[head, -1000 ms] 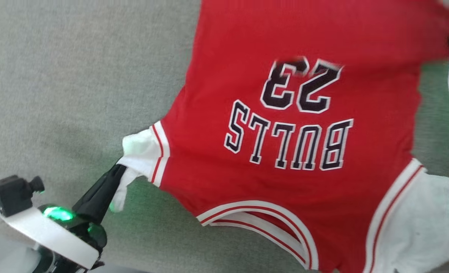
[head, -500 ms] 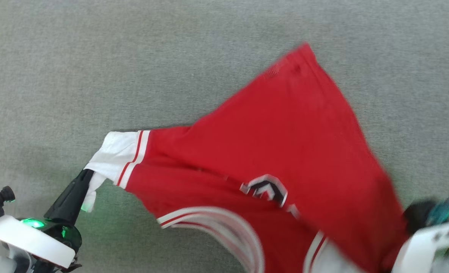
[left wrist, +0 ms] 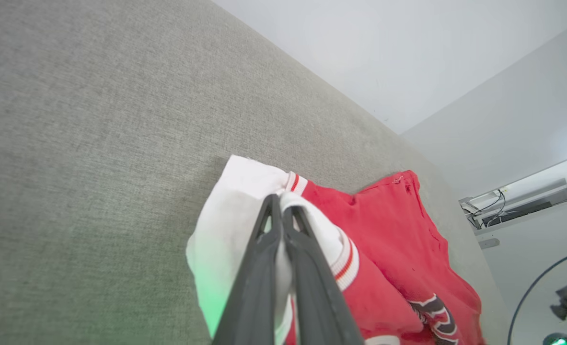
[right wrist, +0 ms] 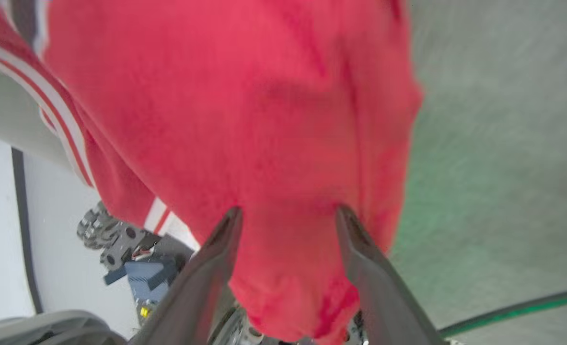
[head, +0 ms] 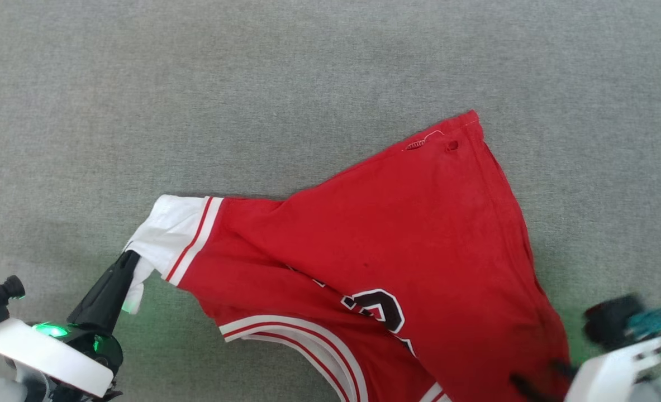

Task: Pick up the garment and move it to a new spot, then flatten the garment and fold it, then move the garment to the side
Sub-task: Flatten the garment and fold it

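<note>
left pincer (left wrist: 281, 201) is clamped shut on the white sleeve (head: 168, 229). right pincer (right wrist: 285, 213): jaws stand wide apart with red cloth bunched between them, so i read it as open, not pinching. garment (head: 419, 240) lies skewed on the near right part of the worktop (head: 140, 84), with one hem corner (head: 470, 120) pointing at the far edge.

risks, my read:
- cloth is just below the right fingers (right wrist: 211, 258). if you pull that arm out fast, it could snag and drag the body into a heap.
- in the right wrist view the garment looks to hang past the near edge. with nothing pinching it there, its weight could slide it off.
- left hold is on the sleeve tip only. a hard tug slips or stretches the sleeve instead of moving the body.
- body is doubled over and the numeral (head: 380, 307) is half buried. flatten it as is and you press in a diagonal crease.

vs 0.5 s ago: hem corner has dropped toward the near edge and is sharp now, not blurred. more of the numeral shows. left pincer is in the same place.
vs 1 s ago: the front was spread with the lettering readable. camera has moved since, so don't compare positions.
</note>
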`<state>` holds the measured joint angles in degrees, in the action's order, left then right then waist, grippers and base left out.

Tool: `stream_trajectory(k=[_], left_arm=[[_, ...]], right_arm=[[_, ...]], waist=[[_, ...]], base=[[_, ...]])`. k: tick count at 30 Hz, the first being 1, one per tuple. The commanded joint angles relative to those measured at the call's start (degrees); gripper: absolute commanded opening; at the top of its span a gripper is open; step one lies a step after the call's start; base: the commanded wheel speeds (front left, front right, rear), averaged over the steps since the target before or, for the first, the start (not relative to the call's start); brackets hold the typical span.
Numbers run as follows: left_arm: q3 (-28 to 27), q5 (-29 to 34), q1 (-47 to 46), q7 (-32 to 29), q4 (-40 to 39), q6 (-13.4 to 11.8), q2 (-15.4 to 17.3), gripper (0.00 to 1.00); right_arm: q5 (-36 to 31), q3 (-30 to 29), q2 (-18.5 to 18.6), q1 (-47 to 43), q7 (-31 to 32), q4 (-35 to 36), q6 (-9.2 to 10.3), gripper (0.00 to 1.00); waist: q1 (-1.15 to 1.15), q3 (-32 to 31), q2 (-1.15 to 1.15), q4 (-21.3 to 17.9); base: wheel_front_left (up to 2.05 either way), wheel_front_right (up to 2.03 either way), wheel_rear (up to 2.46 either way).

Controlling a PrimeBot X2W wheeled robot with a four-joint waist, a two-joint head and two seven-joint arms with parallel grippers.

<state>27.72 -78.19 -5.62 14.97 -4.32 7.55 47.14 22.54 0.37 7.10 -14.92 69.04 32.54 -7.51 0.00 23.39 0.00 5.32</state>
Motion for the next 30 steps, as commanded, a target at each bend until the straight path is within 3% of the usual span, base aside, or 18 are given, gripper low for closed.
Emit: stream_trajectory(k=[1, 4, 8, 16, 22, 25, 26, 27, 28, 30], left_arm=[[0.2, 0.3, 0.1, 0.3, -0.3, -0.1, 0.1, 0.00], [0.5, 0.4, -0.8, 0.3, -0.8, -0.1, -0.6, 0.00], [1.3, 0.7, -2.3, 0.3, -1.1, -0.1, -1.3, 0.00], [3.4, 0.1, -6.9, 0.3, -1.3, -0.1, -2.6, 0.00], [5.5, -0.2, -9.9, 0.3, -0.7, -0.1, -3.3, 0.00], [5.9, -0.5, -10.6, 0.3, -0.2, -0.1, -3.2, 0.00], [6.2, -0.3, -11.0, 0.3, -0.1, -0.1, -3.0, 0.00], [6.6, -0.1, -11.5, 0.3, 0.1, -0.1, -2.7, 0.00], [7.0, -0.1, -12.2, 0.3, 0.5, -0.1, -2.4, 0.00], [7.6, 0.6, -14.1, 0.3, 1.8, -0.1, -1.4, 0.00]], right_arm=[[0.6, -1.1, 0.0, 1.7, 0.2, 2.4, 0.04, 1.00], [1.5, -4.5, 1.8, 8.4, 3.6, 9.4, 0.04, 1.00], [-2.4, -4.6, 5.0, 22.4, 4.3, 9.1, 0.04, 1.00], [-9.4, 3.4, 4.0, 44.8, 0.2, -11.9, 0.03, 1.00], [-11.8, 6.1, 4.8, 47.2, 2.6, -24.2, 0.04, 1.00], [-10.8, 7.4, 4.9, 46.0, 3.8, -26.8, 0.03, 0.97], [-10.5, 7.9, 4.9, 46.0, 3.9, -27.3, 0.03, 0.55], [-10.2, 8.1, 4.5, 46.2, 3.2, -27.6, 0.03, 0.20], [-10.0, 7.8, 4.0, 46.7, 2.3, -27.8, 0.03, 0.00], [-9.9, 7.4, 3.3, 48.6, -0.6, -27.9, 0.03, 0.00]], waist=[[0.00, 0.0, 0.00, 0.4], [0.00, 0.7, 0.00, 1.4], [0.00, 2.5, 0.00, 2.8], [0.00, 7.1, 0.00, 5.7], [0.00, 8.8, 0.00, 7.4], [0.00, 9.1, 0.00, 7.3], [0.00, 9.1, 0.00, 7.1], [0.00, 9.1, 0.00, 7.0], [0.00, 9.0, 0.00, 6.8], [0.00, 8.8, 0.00, 6.4]], base=[[0.00, 0.00, 0.00], [0.00, 0.00, 0.00], [0.00, 0.00, 0.00], [0.00, 0.00, 0.00], [0.00, 0.00, 0.00], [0.00, 0.00, 0.00], [0.00, 0.00, 0.00], [0.00, 0.00, 0.00], [0.00, 0.00, 0.00], [0.00, 0.00, 0.00]])
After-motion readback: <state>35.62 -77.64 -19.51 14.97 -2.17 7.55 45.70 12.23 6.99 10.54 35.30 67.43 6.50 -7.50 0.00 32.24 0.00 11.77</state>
